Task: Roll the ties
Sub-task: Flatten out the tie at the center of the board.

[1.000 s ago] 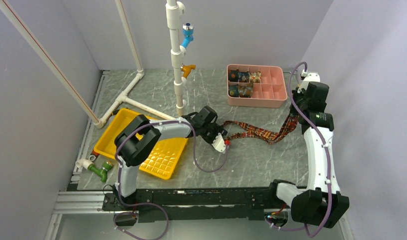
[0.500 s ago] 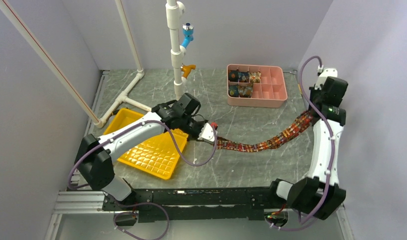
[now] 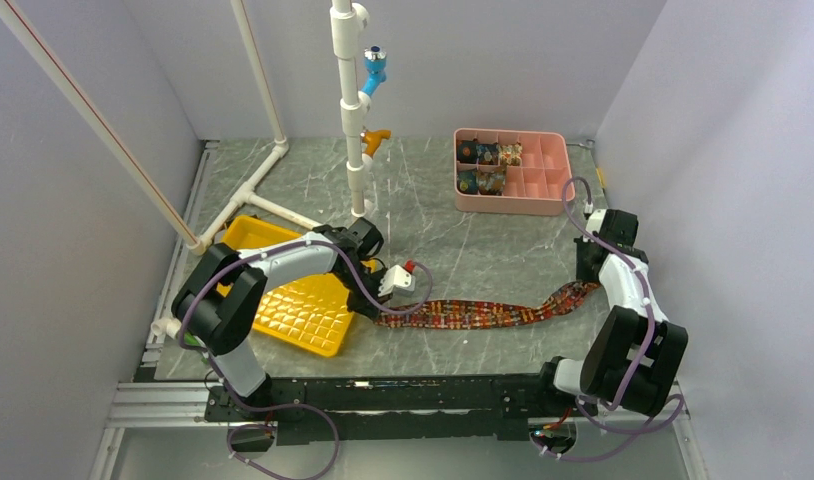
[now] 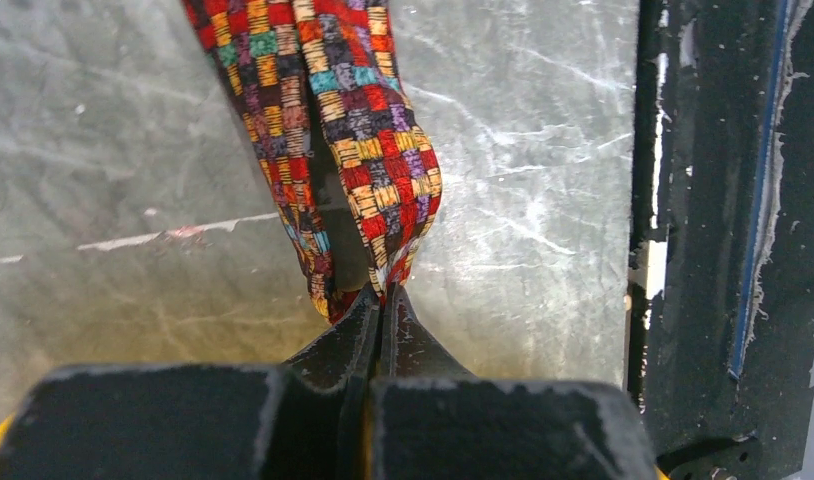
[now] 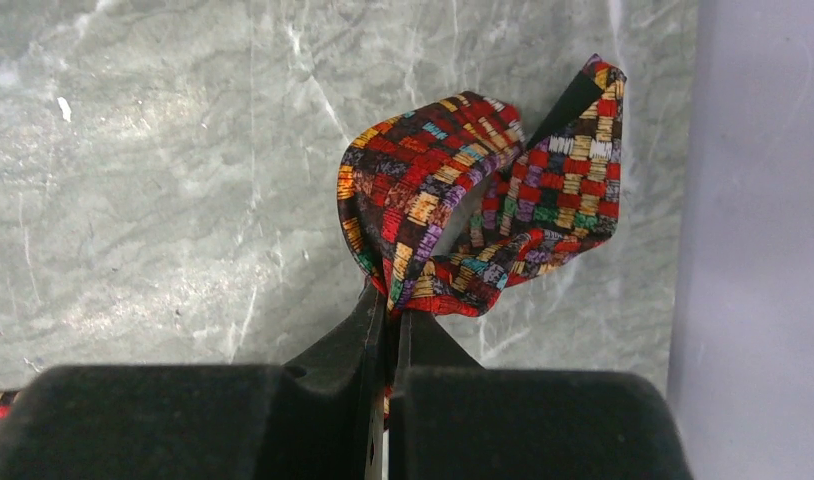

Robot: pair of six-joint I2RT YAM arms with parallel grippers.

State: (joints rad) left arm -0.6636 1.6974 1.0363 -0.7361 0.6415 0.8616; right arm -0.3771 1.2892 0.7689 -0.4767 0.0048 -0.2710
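Observation:
One tie (image 3: 483,313), a long strip of red, gold and dark checks, lies stretched across the near part of the table between the two arms. My left gripper (image 3: 383,308) is shut on its left end, and the fabric (image 4: 368,150) folds up out of the pinched fingers. At the other end my right gripper (image 3: 583,280) is shut on the tie, whose wide end (image 5: 483,210) bunches in a loop just past the fingertips. Several rolled ties (image 3: 488,165) sit in the left compartments of the pink tray (image 3: 555,170).
A yellow tray (image 3: 303,310) lies under the left arm at the table's left. A white pipe stand (image 3: 351,100) with blue and orange fittings rises at the back centre, with pipe legs (image 3: 253,190) to its left. The right wall is close to the right arm.
Both arms have drawn toward the near edge, carrying the tie down flat and straighter. The left gripper, open a second ago, has shut on the tie's left end.

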